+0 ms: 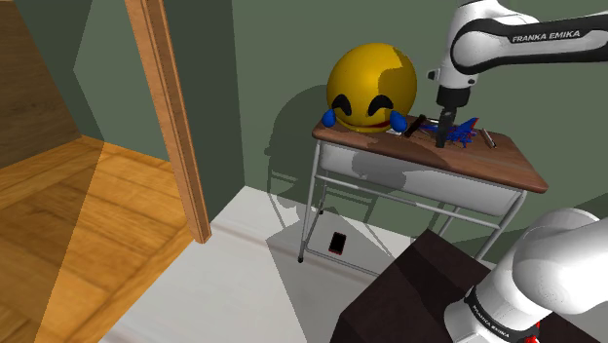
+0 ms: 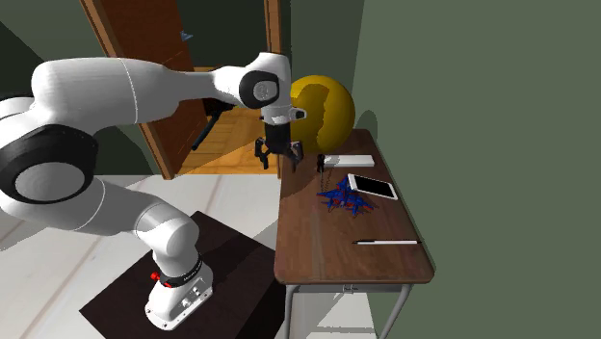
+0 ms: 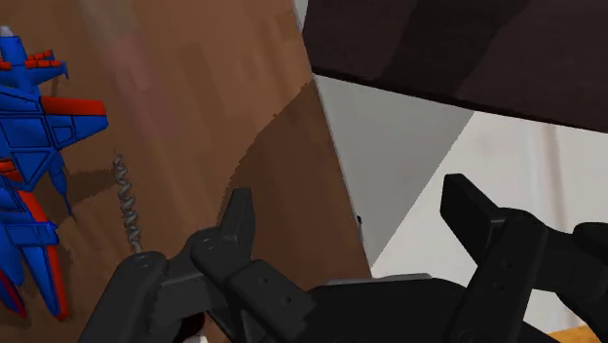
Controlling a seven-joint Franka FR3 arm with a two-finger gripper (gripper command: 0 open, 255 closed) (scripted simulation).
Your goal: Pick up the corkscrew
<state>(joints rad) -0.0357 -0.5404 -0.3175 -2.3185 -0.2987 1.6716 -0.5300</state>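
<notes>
Fingers of my pincer stand apart, released and gripping nothing, over the brown table at its edge on the second exterior view's left. Just right of me the dark corkscrew sits on the table, untouched, its spiral close beside a blue-and-red toy jet. Further right lies a white phone, with a thin grey stick nearby

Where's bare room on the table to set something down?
Bare: the table end nearest the second exterior camera, past the pen, and the strip along the arm-side edge beside the toy jet. Crowded: the far half, around emoji ball, corkscrew, phone.
</notes>
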